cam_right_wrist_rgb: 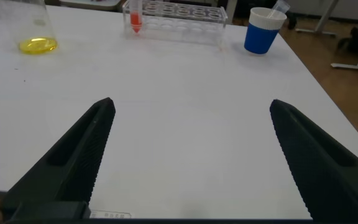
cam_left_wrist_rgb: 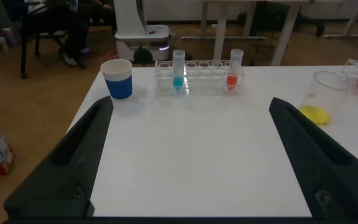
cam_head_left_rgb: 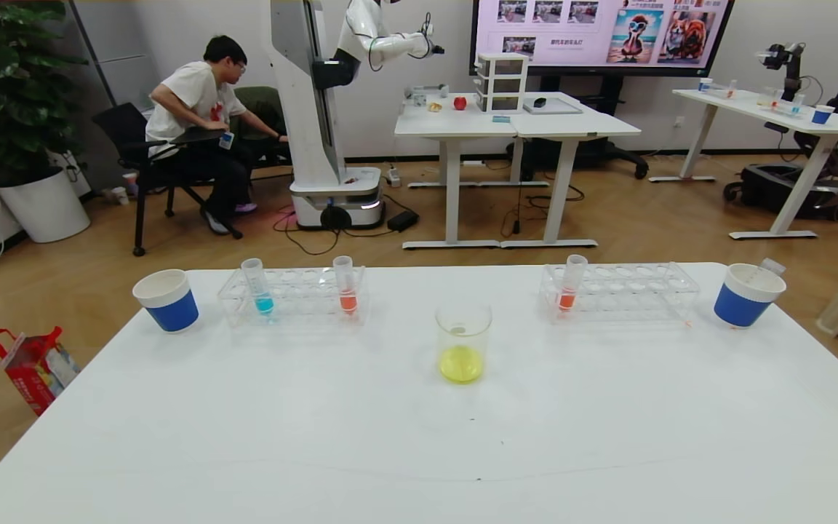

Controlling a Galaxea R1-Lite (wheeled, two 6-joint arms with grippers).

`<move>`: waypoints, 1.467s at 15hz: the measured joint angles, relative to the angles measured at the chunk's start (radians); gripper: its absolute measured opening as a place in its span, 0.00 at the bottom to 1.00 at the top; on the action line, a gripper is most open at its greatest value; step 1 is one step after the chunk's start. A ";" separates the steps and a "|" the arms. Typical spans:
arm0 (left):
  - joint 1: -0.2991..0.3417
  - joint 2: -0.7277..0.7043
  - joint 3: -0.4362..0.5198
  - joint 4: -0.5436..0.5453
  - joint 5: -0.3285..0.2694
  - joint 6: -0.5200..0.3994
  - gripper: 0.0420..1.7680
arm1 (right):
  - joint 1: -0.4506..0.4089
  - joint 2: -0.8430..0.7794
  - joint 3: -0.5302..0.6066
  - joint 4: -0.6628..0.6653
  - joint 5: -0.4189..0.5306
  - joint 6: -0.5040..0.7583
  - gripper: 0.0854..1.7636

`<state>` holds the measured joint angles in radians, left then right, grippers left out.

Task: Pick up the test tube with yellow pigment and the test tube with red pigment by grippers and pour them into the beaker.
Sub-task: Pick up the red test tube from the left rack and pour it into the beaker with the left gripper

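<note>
Yellow already in beaker (cam_head_left_rgb: 463, 342); red tube next.
Head: red tubes at 11 (cam_head_left_rgb: 345, 285) and 1 o'clock (cam_head_left_rgb: 571, 283) of it, racked (no yellow tube seen). Left wrist: left gripper (cam_left_wrist_rgb: 188, 158) spread, empty. Right wrist: right gripper (cam_right_wrist_rgb: 188, 158) spread, empty; with the left one, approach the tube (cam_right_wrist_rgb: 135, 17) at 11 o'clock, keep it upright.

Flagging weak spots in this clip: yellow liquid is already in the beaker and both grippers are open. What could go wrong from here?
1. Two red tubes stand in separate racks; the wrong one, or the blue tube, might get grasped.
2. The beaker is narrow, so pouring could spill onto the white table.
3. Pulling a tube may drag its light rack.
</note>
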<state>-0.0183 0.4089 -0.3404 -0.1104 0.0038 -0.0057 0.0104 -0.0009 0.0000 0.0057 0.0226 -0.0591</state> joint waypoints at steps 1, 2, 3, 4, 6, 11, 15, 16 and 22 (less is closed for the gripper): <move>0.000 0.093 -0.029 -0.067 0.000 0.001 0.99 | 0.000 0.000 0.000 0.000 0.000 0.000 0.98; 0.000 0.197 -0.052 -0.152 0.000 0.004 0.99 | 0.000 0.000 0.000 0.000 0.000 0.000 0.98; -0.001 0.297 -0.067 -0.238 0.000 0.006 0.99 | 0.000 0.000 0.000 0.000 0.000 0.000 0.98; -0.002 0.404 -0.080 -0.338 0.002 0.007 0.99 | 0.000 0.000 0.000 0.000 0.000 0.000 0.98; -0.009 0.597 -0.092 -0.512 0.008 0.007 0.99 | 0.000 0.000 0.000 0.000 0.000 0.000 0.98; -0.147 1.042 -0.131 -0.884 0.186 -0.041 0.99 | 0.000 0.000 0.000 0.000 0.000 0.000 0.98; -0.307 1.346 -0.208 -1.109 0.340 -0.057 0.99 | 0.000 0.000 0.000 0.000 0.000 0.000 0.98; -0.331 1.415 -0.228 -1.151 0.359 -0.058 0.99 | 0.000 0.000 0.000 0.000 0.000 0.000 0.98; -0.383 1.730 -0.313 -1.357 0.382 -0.056 0.99 | 0.000 0.000 0.000 0.000 0.000 0.000 0.98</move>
<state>-0.4015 2.1389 -0.6536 -1.4677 0.3862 -0.0615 0.0104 -0.0009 0.0000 0.0062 0.0221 -0.0591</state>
